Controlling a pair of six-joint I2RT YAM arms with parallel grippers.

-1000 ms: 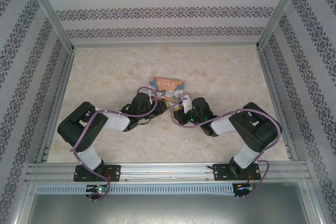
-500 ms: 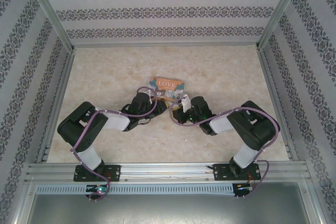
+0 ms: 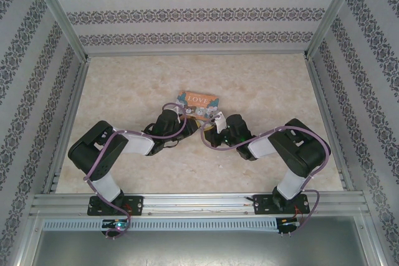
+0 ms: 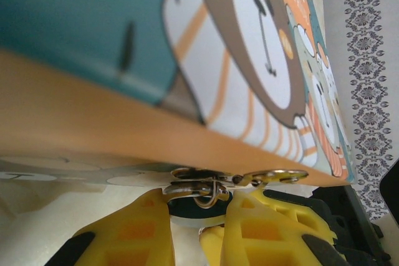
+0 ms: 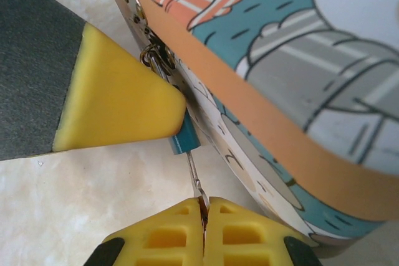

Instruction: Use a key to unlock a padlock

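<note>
My right end effector (image 5: 203, 216) is pressed together on the key (image 5: 194, 175), whose thin blade runs up to the lower end of the padlock (image 5: 183, 141). My left end effector (image 4: 196, 232) pinches that blue body. The padlock hangs by its shackle (image 4: 209, 199) from the hasp (image 5: 153, 54) on the front of the tin (image 5: 299, 60), which sits mid-tabletop (image 3: 124, 85). I cannot tell how deep the blade sits. I judge the step to be seating and turning the key. I should push along the blade's own line, then roll my right wrist about that line, not sideways, since so thin a blade could bend or slip. My left grip should resist the twist.
</note>
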